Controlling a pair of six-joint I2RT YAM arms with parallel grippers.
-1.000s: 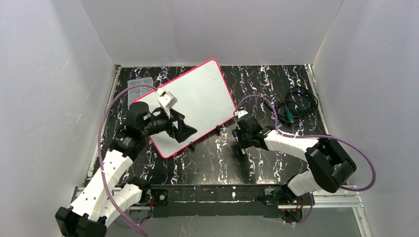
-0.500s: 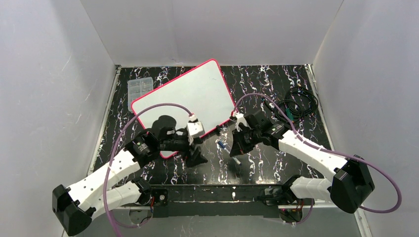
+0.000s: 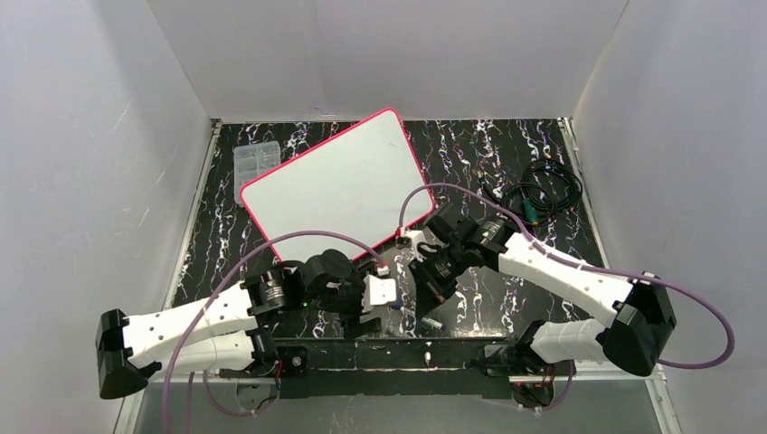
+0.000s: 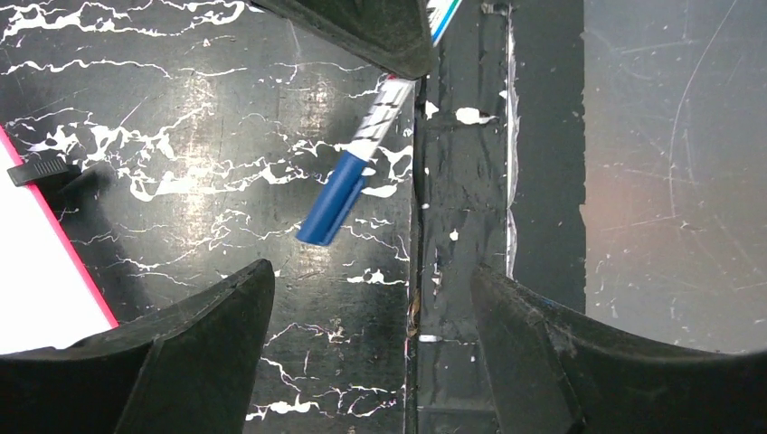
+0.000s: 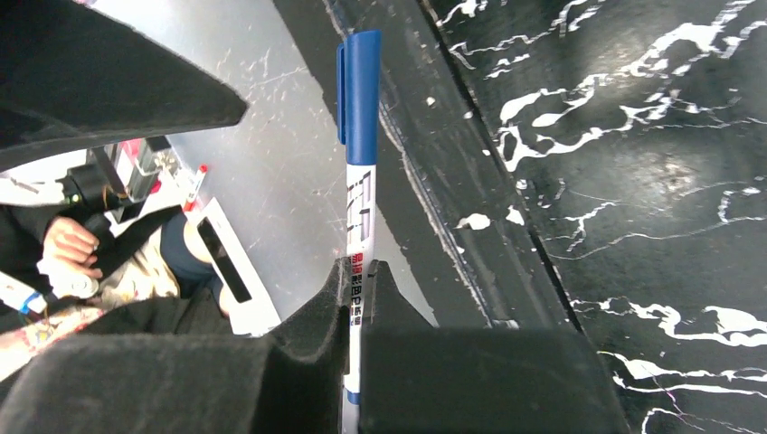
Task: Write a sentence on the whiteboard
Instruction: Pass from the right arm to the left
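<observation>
The whiteboard (image 3: 335, 181), white with a pink-red rim, lies tilted on the black marbled table. Its face is blank and no sentence is in view; a corner of the whiteboard (image 4: 36, 271) shows in the left wrist view. My right gripper (image 3: 425, 298) (image 5: 357, 267) is shut on a white marker with a blue cap (image 5: 360, 136). The capped end (image 4: 333, 197) points at my left gripper (image 3: 369, 313) (image 4: 371, 271). That gripper is open and empty, low by the table's near edge. The cap stops a little short of its fingertips.
A clear compartment box (image 3: 256, 161) sits at the far left and a coil of black cable (image 3: 543, 192) at the far right. Black clips (image 4: 41, 169) lie by the board's near rim. The front rail (image 4: 461, 181) runs under both grippers. White walls close in three sides.
My left arm swung off the whiteboard down to the near edge. My right arm brought the marker left and nearer, so its cap now faces the left gripper.
</observation>
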